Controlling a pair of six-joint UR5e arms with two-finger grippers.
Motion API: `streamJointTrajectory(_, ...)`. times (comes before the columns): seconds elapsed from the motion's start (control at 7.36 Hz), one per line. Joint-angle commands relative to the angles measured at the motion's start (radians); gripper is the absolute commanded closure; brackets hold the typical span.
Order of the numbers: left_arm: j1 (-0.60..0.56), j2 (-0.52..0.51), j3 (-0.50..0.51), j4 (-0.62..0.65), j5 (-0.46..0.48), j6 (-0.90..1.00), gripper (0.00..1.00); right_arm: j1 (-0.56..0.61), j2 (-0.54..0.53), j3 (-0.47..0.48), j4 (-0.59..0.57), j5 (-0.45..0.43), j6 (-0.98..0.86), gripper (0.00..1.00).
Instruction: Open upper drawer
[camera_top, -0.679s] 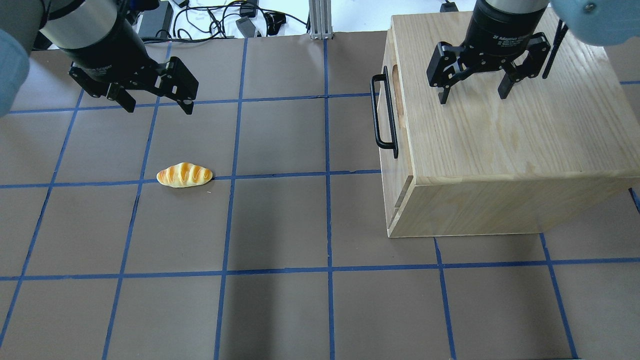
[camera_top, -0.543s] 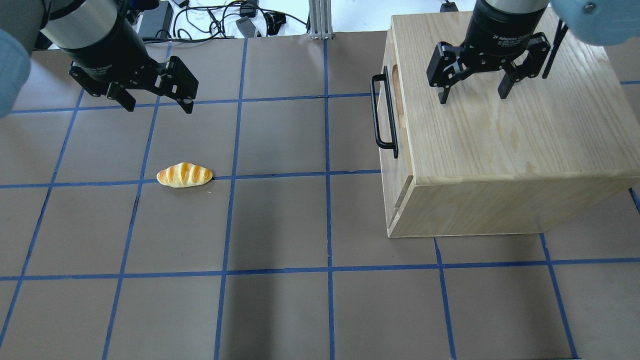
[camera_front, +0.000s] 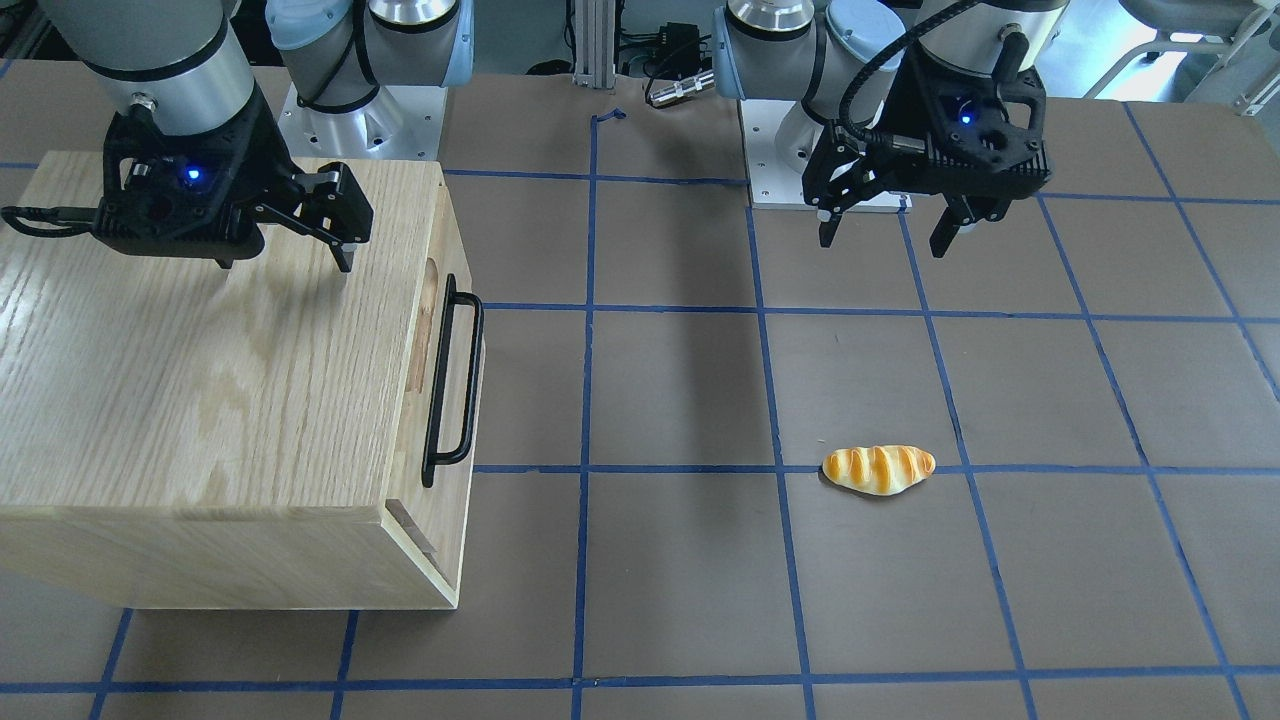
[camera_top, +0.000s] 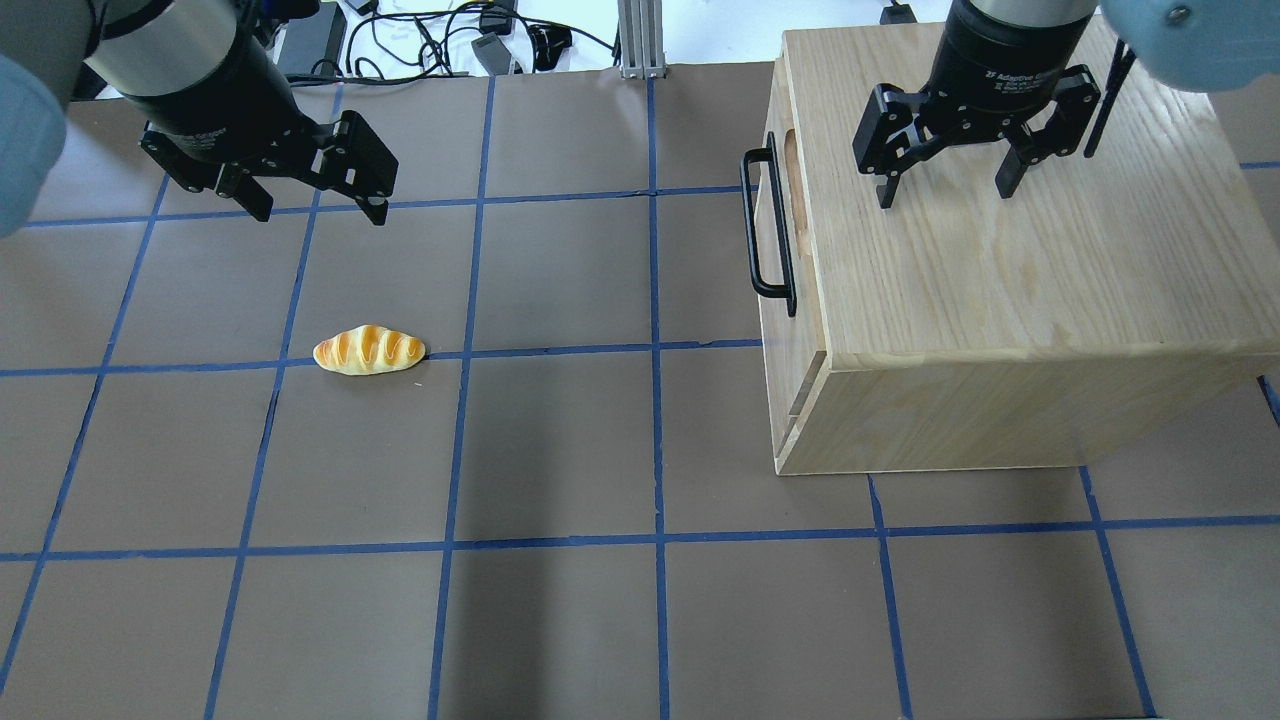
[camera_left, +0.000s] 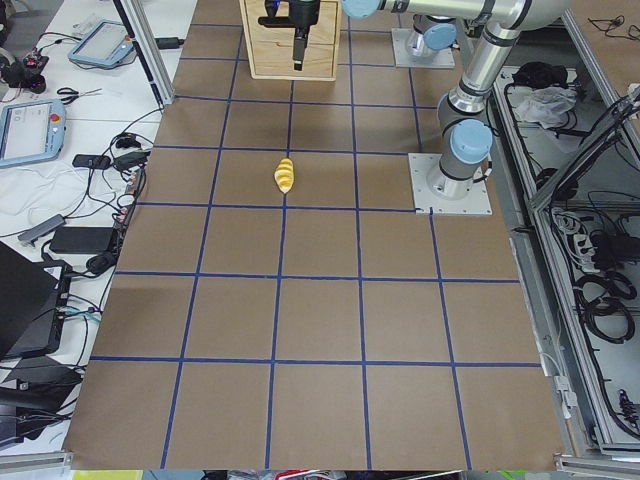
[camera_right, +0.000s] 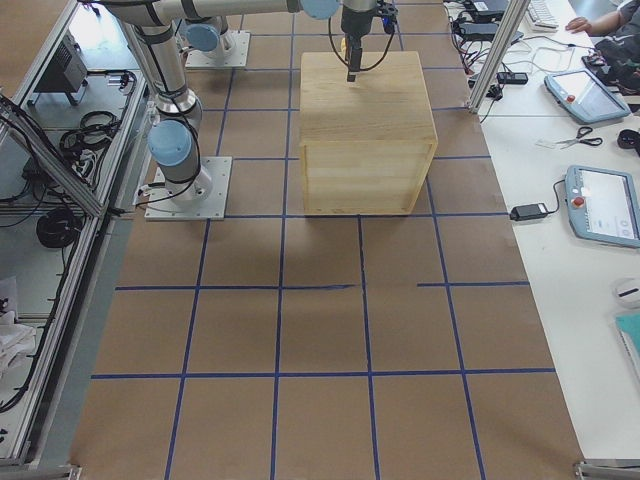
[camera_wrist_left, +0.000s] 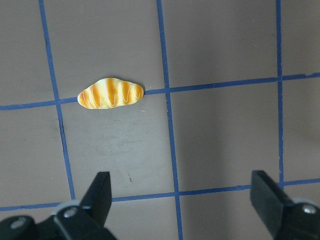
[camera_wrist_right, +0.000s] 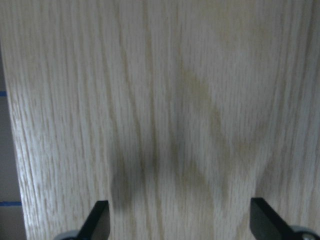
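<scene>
Fingers apart on left gripper and right gripper; bread roll lies far from upper drawer.

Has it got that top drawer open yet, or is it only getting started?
Nothing looks done: the upper drawer sits closed, flush in the cabinet, its black handle untouched. In hand: the right gripper is open above the cabinet top, the left gripper open over the table near the bread roll. Left: reach the handle, grip it, pull.
</scene>
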Motion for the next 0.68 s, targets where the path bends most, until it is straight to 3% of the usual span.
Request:
streamJointTrajectory(0.0, -0.002, 0.004, -0.001, 0.0, -0.001, -0.009, 0.0, 0.0, 0.0, 0.0, 0.0, 0.0, 0.001, 0.0)
streamJointTrajectory(0.54, 0.002, -0.02, -0.001, 0.002, -0.015, -0.023, 0.0, 0.0, 0.0, 0.0, 0.0, 0.0, 0.001, 0.0)
